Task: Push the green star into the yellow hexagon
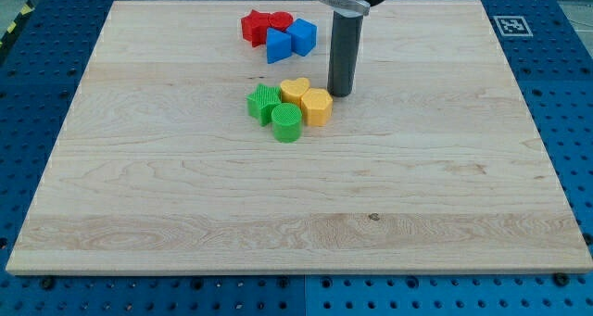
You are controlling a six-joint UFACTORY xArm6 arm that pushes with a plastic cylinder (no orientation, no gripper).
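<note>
Near board centre: my tip (340,94), bare rod holding nothing, just right of yellow hexagon (317,107); green star (264,103) left of yellow heart (295,91).

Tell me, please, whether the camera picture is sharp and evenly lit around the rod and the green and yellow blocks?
In the camera view, the light is soft and even, no glare on the wooden board; my tip and the yellow hexagon cast only faint shadows; the green star is slightly soft-edged, its shape still easy to read.
</note>
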